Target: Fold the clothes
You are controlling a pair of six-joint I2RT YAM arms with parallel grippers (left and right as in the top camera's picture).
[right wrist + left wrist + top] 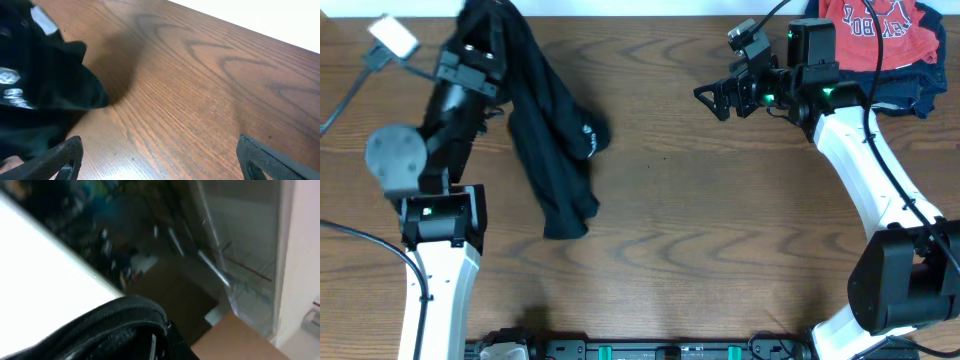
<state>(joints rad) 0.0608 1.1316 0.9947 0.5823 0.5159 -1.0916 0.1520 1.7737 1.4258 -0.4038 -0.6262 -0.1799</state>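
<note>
The black T-shirt (545, 130) hangs in a crumpled strip from my left gripper (488, 32) at the table's far left, its lower end trailing on the wood. A small white logo (588, 138) shows on a fold. In the left wrist view black fabric (115, 335) fills the jaws, so the gripper is shut on the shirt. My right gripper (712, 97) is open and empty, above bare wood to the right of the shirt. In the right wrist view the shirt (40, 95) lies at the left, with white print and its label showing, apart from the fingers (160, 160).
A red shirt with white lettering (875, 30) lies on dark navy folded garments (910, 85) at the far right corner. My left wrist camera and its cable (390, 40) are at the far left. The table (720, 220) is brown wood.
</note>
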